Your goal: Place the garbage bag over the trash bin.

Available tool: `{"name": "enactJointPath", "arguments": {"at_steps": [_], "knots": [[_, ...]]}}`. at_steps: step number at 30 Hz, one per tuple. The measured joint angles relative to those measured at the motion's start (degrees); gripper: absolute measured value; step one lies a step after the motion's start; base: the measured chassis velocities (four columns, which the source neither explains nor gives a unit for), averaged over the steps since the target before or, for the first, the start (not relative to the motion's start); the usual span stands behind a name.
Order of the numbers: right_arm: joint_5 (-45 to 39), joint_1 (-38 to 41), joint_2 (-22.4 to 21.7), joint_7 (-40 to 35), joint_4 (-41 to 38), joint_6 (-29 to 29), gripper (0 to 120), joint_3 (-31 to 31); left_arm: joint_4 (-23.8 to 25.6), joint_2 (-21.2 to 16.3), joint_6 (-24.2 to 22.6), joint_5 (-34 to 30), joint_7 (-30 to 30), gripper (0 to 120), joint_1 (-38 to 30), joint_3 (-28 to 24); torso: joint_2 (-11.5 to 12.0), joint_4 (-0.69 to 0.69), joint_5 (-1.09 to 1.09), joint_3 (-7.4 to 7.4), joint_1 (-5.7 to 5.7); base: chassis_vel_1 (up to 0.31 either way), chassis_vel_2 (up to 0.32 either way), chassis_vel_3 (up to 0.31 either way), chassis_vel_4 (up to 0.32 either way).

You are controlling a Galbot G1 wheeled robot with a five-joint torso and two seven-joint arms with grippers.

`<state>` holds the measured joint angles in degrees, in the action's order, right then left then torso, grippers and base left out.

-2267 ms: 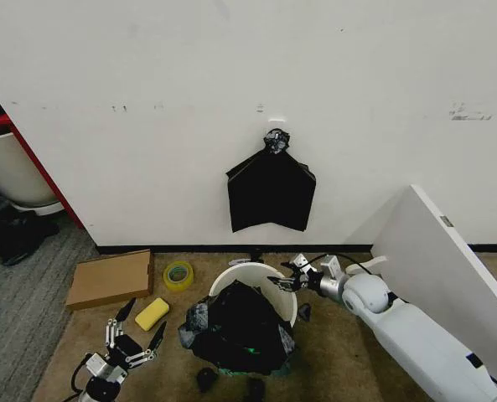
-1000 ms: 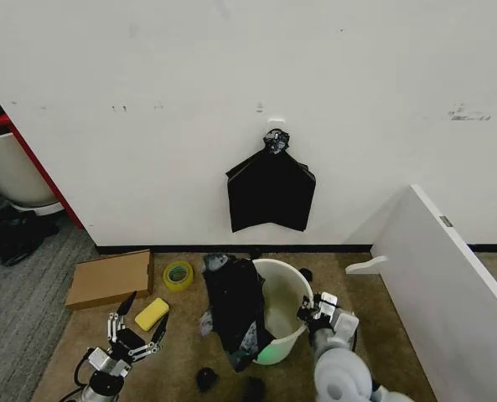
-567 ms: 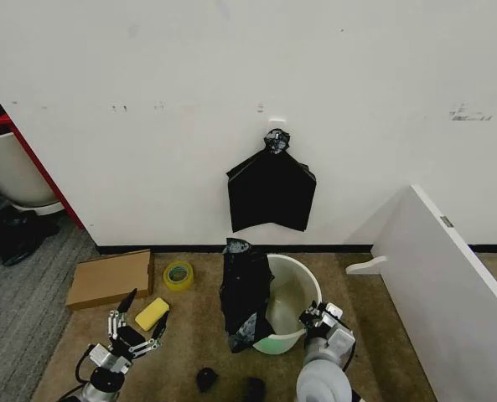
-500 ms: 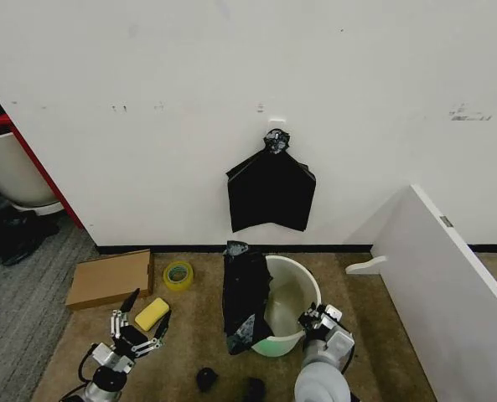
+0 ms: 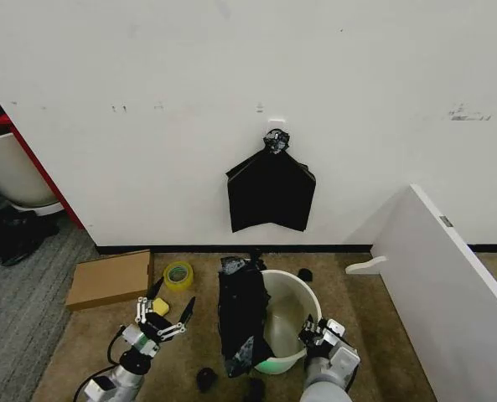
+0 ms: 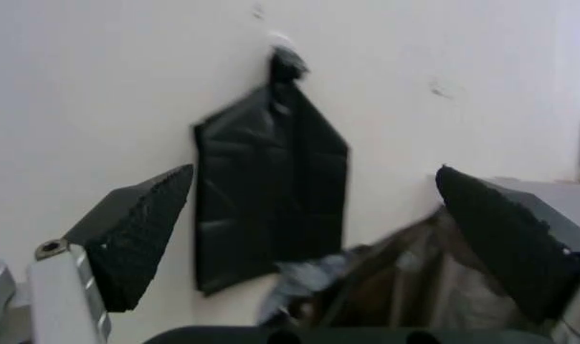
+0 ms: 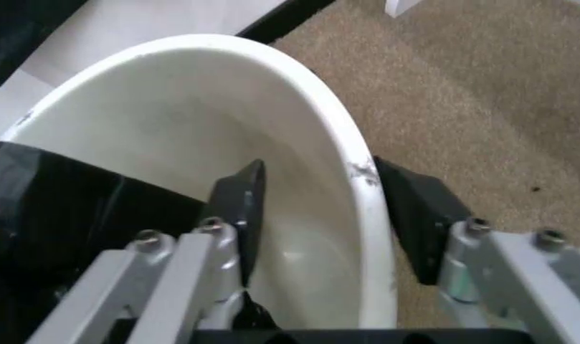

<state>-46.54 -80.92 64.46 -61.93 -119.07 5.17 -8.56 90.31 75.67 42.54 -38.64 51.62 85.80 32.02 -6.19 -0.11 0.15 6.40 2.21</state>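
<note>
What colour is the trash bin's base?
Pale green, under the white walls of the trash bin; the head view shows it best, at the bottom edge.

Head camera looks down and forward from high up, taking in the floor, the white wall far ahead and both arms at the near edge. Left wrist camera sits low on the left, aimed level at that wall, sighting between its own fingers; it shares the folded black bundle hanging on the wall, also in the head view. Right wrist camera is very close, peering down over the trash bin rim and carpet; that same bin sits centre-near in the head view.
</note>
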Motion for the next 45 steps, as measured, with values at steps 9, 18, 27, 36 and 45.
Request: {"name": "enactJointPath", "arguments": {"at_steps": [9,18,27,36,45], "knots": [[21.9,-1.9,-3.4,10.8,-2.4,7.8,82,0.8,8.0,-4.7,-8.3,6.1,-10.8,100,3.0,-1.9,0.0,0.00,0.00,0.00,0.00,0.000,0.000,0.000,0.000],[-0.2,1.4,-9.3,28.6,-12.4,-7.2,100,0.3,15.8,-8.3,-16.2,13.3,-38.1,100,7.5,-2.5,0.0,0.00,-0.01,0.00,0.00,0.000,0.000,0.000,0.000],[-3.3,8.0,-7.6,22.1,-8.1,-18.6,68,-0.8,23.1,-9.1,-26.0,12.1,-49.2,100,11.3,-3.8,0.0,0.01,0.00,0.00,0.00,0.000,0.000,0.000,0.000],[-1.0,7.3,-9.6,23.3,-5.9,-19.3,38,0.5,26.4,-9.9,-35.5,5.7,-48.8,100,11.3,-6.0,0.0,0.00,0.00,0.00,0.00,0.000,0.000,0.000,0.000],[0.9,6.2,-10.8,24.4,-5.6,-18.6,5,0.9,32.6,-12.0,-49.5,5.7,-61.0,100,10.8,-14.0,0.0,-0.01,0.01,0.00,0.00,0.000,0.000,0.000,0.000]]}}
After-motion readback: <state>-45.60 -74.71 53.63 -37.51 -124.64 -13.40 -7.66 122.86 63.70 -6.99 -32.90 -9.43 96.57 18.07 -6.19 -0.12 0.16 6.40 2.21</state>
